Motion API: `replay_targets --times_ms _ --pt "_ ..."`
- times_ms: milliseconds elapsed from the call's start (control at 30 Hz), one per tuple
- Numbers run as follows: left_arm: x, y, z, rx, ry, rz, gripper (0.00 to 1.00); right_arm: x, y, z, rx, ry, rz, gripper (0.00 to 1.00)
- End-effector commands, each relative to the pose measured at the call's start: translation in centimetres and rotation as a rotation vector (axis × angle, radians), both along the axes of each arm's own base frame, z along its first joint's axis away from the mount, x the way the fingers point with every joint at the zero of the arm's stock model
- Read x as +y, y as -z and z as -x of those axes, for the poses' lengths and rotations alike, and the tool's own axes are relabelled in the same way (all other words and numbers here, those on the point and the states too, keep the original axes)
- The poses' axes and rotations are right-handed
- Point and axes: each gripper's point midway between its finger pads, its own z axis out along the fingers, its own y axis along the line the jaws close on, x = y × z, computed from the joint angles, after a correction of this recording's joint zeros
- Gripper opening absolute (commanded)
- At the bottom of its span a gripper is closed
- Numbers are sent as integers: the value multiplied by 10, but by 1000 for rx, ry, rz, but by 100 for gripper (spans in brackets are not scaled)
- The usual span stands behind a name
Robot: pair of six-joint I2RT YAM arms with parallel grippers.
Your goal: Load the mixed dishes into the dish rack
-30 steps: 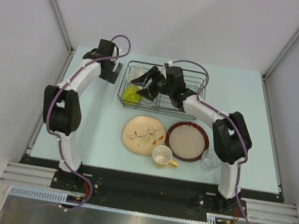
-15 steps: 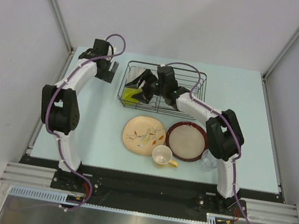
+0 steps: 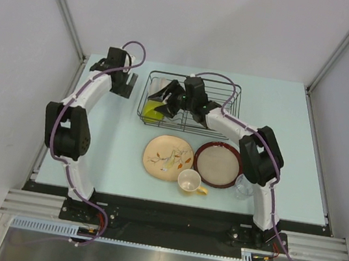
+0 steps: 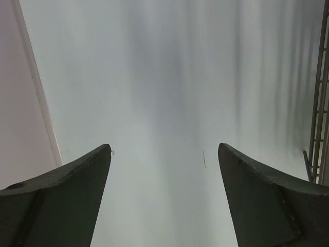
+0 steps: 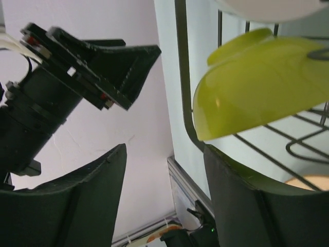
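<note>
Right gripper (image 5: 163, 149) is hanging with jaws spread wide, gripping nothing. The lime-green bowl (image 5: 257, 87) is sitting tilted just past one fingertip, inside the dish rack (image 5: 181, 77) at its left end. Left gripper (image 4: 164, 146) is gaping empty over the table (image 4: 169, 62) beside the rack. The beige leaf-patterned plate (image 3: 168, 158) and dark-red-rimmed tan plate (image 3: 219, 164) are lying in front of the rack.

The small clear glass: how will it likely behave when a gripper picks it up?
The small clear glass looks smooth, so it is probably slippery, and fragile under a hard grip. It appears upright beside the red-rimmed plate; a sideways push may tip it and let it roll.
</note>
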Motion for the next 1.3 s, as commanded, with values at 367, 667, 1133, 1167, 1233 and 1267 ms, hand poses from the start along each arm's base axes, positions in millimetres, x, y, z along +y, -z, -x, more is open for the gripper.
replay_targets --times_ms 367,667,1133,1167,1233,1267 --pt "9 -41 2 -113 1 -26 90 -5 22 -41 -70 151 -18 60" --pt "15 -38 10 -112 6 -67 89 11 30 -51 -46 184 -89 49" --pt "19 -27 17 -102 5 -84 89 20 -3 -46 -65 187 -211 13" --pt "19 -26 18 -100 4 -83 89 20 -4 -45 -66 185 -211 12" --pt "19 -26 18 -100 4 -83 89 18 -4 -43 -61 179 -216 10" --pt "20 -26 18 -99 0 -81 89 17 -7 -42 -61 175 -220 9"
